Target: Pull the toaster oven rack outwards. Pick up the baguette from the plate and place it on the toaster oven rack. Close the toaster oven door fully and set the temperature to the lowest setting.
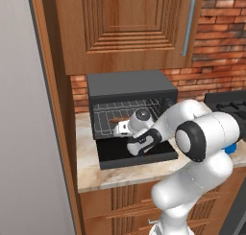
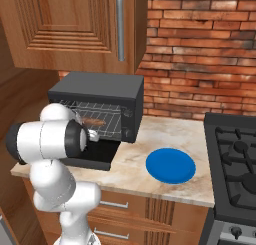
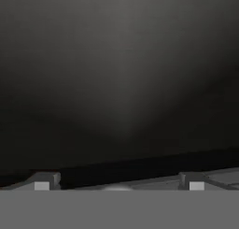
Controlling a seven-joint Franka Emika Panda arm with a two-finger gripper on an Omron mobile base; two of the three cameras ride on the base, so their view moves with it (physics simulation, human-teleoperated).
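Observation:
The dark grey toaster oven (image 1: 129,84) (image 2: 100,86) stands on the counter under a wall cabinet. Its door (image 1: 113,157) (image 2: 100,153) lies folded down flat. The brown baguette (image 1: 116,120) (image 2: 94,121) rests on the silver wire rack (image 1: 102,115) (image 2: 111,113) inside the cavity. My gripper (image 1: 121,128) (image 2: 93,135) hangs just above the lowered door, in front of the rack. In the hand view the gripper (image 3: 119,185) is open, with its fingertips (image 3: 42,182) far apart, nothing between them and a dark flat surface close ahead. The blue plate (image 2: 170,165) (image 1: 231,147) sits bare to the oven's right.
A black stove (image 2: 235,154) stands at the counter's right end. A wooden wall cabinet (image 1: 129,28) with a metal handle hangs right above the oven, and a brick wall (image 2: 200,54) runs behind. A tall grey panel (image 1: 29,133) closes the left side.

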